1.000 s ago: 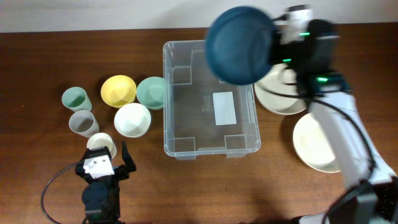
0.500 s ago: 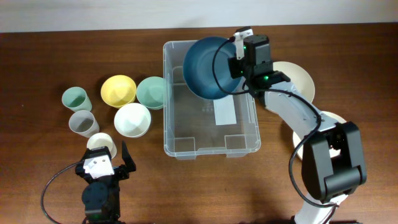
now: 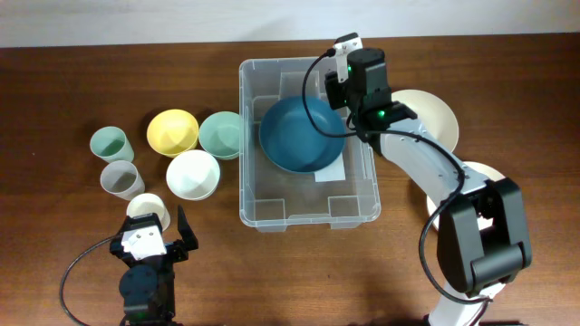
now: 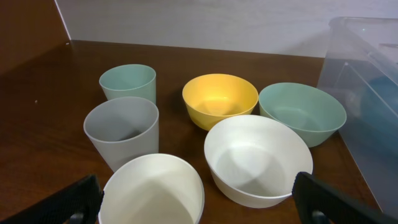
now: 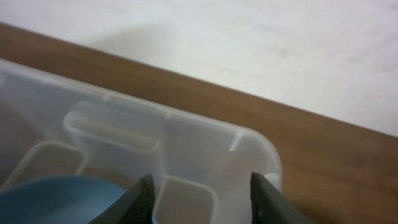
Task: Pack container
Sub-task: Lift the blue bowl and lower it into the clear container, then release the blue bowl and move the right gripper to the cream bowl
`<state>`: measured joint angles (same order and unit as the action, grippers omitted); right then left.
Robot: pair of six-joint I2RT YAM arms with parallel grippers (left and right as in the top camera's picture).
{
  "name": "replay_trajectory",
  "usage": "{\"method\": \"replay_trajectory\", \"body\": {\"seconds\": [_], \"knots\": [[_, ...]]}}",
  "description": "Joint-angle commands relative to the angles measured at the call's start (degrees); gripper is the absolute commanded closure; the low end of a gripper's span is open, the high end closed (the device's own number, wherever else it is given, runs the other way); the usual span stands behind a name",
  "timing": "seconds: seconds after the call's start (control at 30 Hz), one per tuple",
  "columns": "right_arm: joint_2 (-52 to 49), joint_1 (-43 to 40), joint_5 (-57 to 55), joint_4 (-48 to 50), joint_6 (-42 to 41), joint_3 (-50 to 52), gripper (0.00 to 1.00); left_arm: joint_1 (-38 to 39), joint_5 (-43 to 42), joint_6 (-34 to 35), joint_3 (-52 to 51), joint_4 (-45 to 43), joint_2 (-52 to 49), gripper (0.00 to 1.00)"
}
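The clear container [image 3: 308, 222] stands mid-table. A dark blue bowl [image 3: 302, 136] lies inside it, over the white label. My right gripper [image 3: 349, 77] is at the container's far right corner, just above the bowl's rim. In the right wrist view its jaws [image 5: 205, 199] are open with nothing between them. The bowl's edge [image 5: 56, 199] lies to their left inside the container [image 5: 186, 143]. My left gripper [image 3: 154, 240] is open and empty at the front left. In the left wrist view it [image 4: 199, 199] faces the cups and bowls, with the container [image 4: 367, 56] at the right.
Left of the container stand a yellow bowl [image 3: 172, 131], a green bowl [image 3: 220, 134], a white bowl [image 3: 193, 174], a teal cup [image 3: 109, 143], a grey cup [image 3: 120, 178] and a cream cup [image 3: 148, 209]. Cream plates [image 3: 433, 113] lie right of it, one partly under my right arm.
My right gripper brought the blue bowl down from above the container's far side. The bowl now lies inside and the jaws have let go. The left arm has not moved.
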<state>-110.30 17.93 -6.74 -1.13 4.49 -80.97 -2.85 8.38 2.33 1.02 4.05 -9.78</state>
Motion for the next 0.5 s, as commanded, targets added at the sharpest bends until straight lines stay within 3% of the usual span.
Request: {"method": "replay_trajectory", "body": {"seconds": [0.0,0.27,0.4,0.47], "knots": [[5.25,-1.36,-8.24,-3.74,-0.44,-5.29,0.55,0.24,-0.61,-1.11,-0.44,-0.11,0.44,0.00],[9.33,-12.09,-12.31,-19.61,-5.33,-11.10,0.54,0.24,-0.61,-1.11,-0.44,-0.11,0.44,0.00],[8.59,-20.70,-6.95,-26.64,-8.02,-11.08,0.46,0.24,-0.61,-1.11,-0.44,-0.11,0.44,0.00],[7.37,-25.07,-1.05,-29.46,-8.00,-11.06,0.36,0.24,-0.61,-1.11,-0.44,-0.11,0.44,0.00]]}}
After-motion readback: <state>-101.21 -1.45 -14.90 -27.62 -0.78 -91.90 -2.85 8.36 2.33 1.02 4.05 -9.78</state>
